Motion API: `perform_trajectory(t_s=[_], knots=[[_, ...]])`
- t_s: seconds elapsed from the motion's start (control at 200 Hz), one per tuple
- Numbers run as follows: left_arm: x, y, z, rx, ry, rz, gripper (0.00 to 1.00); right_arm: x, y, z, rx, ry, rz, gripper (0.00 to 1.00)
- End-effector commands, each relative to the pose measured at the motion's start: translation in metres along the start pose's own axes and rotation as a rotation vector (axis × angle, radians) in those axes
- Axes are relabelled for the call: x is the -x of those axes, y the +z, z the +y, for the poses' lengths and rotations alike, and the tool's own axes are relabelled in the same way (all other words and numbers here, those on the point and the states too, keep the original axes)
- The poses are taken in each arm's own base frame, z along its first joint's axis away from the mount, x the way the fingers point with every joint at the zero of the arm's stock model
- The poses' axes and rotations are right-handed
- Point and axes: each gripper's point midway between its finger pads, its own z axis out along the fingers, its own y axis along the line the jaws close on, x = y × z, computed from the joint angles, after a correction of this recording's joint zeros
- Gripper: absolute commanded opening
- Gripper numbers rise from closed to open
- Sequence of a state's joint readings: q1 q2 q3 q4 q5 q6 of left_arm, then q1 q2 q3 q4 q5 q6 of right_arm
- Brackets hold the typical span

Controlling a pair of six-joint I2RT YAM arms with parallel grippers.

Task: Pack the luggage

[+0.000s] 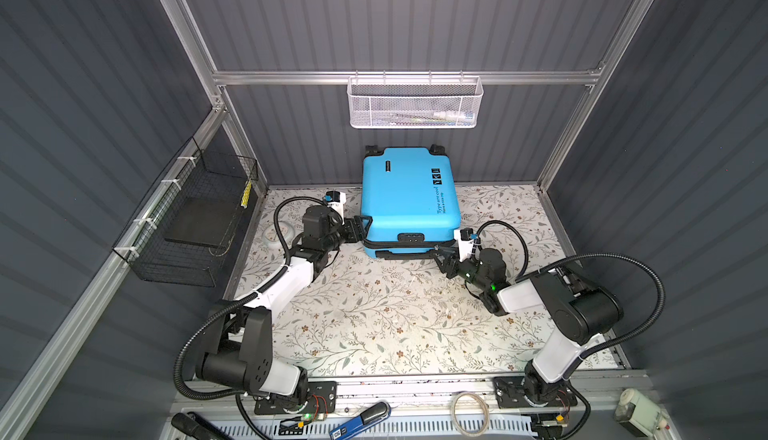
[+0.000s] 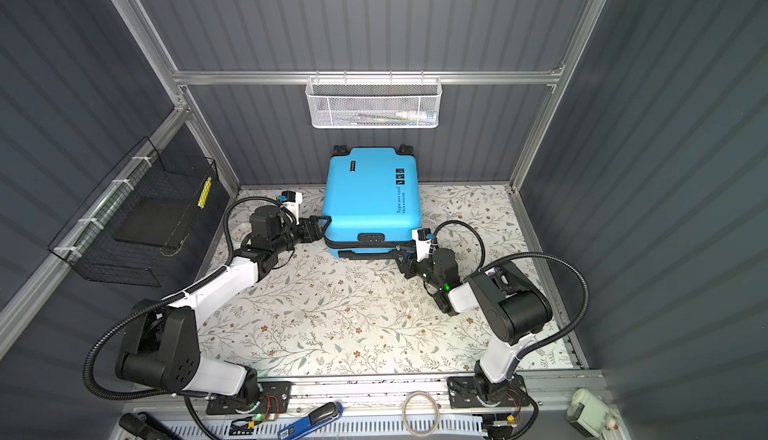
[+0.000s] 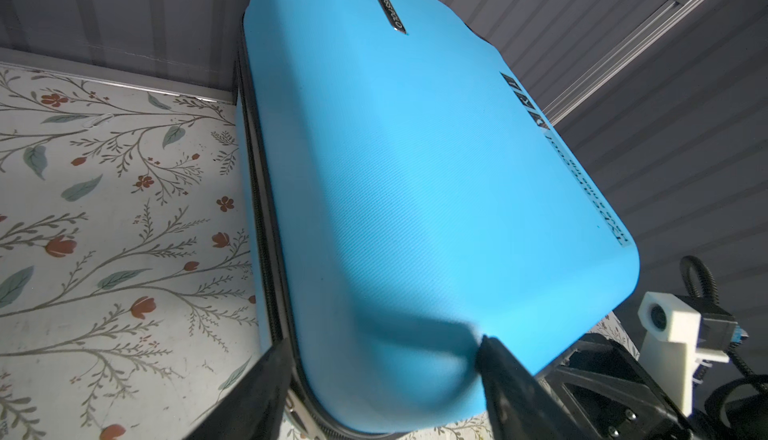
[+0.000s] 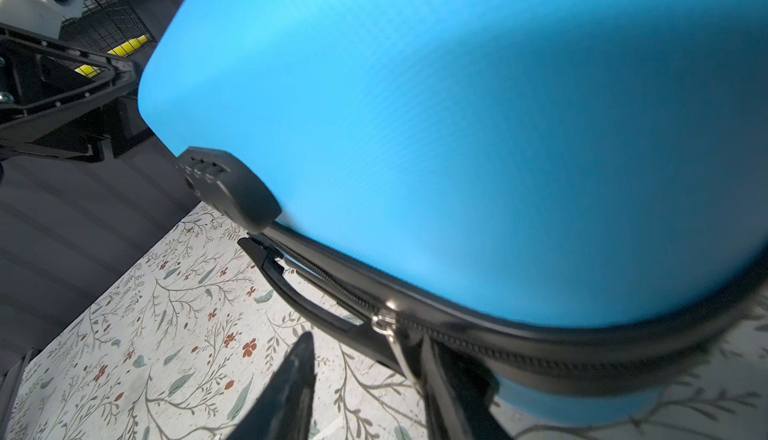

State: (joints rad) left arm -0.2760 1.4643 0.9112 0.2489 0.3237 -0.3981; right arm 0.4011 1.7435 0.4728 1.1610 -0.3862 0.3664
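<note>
Dark grey ribbed walls (image 1: 395, 14), aluminium frame (image 1: 407, 77), floral-patterned floor (image 1: 374, 313), cool even light.

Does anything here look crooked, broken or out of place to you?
Nothing looks spilled or broken. The luggage lies flat, lid down, while the white mesh basket above holds items. The left gripper straddles its near-left corner; the right gripper, open, sits at the zipper pull.

- The table (image 1: 374, 326) is covered edge to edge in a pale sheet printed with leafy twigs and small red-brown flowers (walls close it in on three sides).
- The luggage (image 1: 407, 197) lies flat at the back middle, wheels toward the back wall, handle end toward the front.
- A round white thing (image 1: 272, 239) lies near the left edge, partly hidden by an arm.
</note>
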Motion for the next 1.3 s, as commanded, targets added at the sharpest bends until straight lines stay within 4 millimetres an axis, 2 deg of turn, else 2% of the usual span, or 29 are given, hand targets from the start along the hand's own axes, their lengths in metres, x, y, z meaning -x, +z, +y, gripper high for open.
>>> perform_trajectory(t_s=[0.0,0.23,0.26,0.465,0.705,0.905,1.115,1.246,1.296], knots=[[-0.011,0.008,0.009,0.016,-0.019,0.035,0.73,0.001,0.006,-0.002,-0.001,-0.001,-0.008,0.43],[-0.012,0.013,0.011,0.016,-0.024,0.034,0.73,-0.003,0.007,-0.008,-0.02,0.004,-0.005,0.42],[-0.014,0.014,0.006,-0.011,-0.024,0.044,0.73,-0.002,0.007,-0.008,-0.02,0.005,-0.007,0.41],[-0.014,0.015,0.006,-0.018,-0.023,0.046,0.73,0.001,0.011,-0.008,-0.017,0.012,-0.019,0.26],[-0.015,0.017,0.005,-0.029,-0.026,0.049,0.73,0.001,0.012,-0.011,-0.025,0.033,-0.032,0.2],[-0.014,0.022,0.006,-0.026,-0.004,0.062,0.73,0.001,0.011,-0.011,-0.025,0.041,-0.038,0.0],[-0.015,0.03,0.0,-0.072,0.001,0.085,0.73,0.003,0.009,-0.001,-0.008,0.026,-0.03,0.0],[-0.029,0.038,-0.011,-0.115,0.018,0.141,0.73,-0.001,0.012,0.019,0.027,0.0,-0.007,0.0],[-0.033,0.04,-0.017,-0.136,0.02,0.155,0.73,-0.001,0.014,0.02,0.002,-0.013,-0.01,0.0]])
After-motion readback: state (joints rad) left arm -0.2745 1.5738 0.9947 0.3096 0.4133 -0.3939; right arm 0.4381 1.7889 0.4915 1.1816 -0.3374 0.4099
